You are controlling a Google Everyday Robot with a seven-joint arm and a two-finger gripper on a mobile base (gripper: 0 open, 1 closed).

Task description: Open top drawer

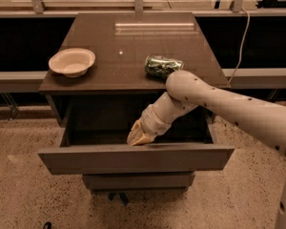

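The top drawer [133,159] is pulled well out of the dark cabinet, its wide grey-brown front facing me and its shallow dark interior showing. My gripper [139,138] reaches down into the drawer just behind the top edge of the front panel, near its middle. The white arm comes in from the right over the cabinet's front right corner. A narrower drawer front [138,180] sits closed below.
On the cabinet top [128,46] a cream bowl [72,61] sits at the left edge and a green crumpled can [163,66] lies at the right front. Dark shelving and a metal rail run behind. Speckled floor surrounds the cabinet. A cable hangs at the right.
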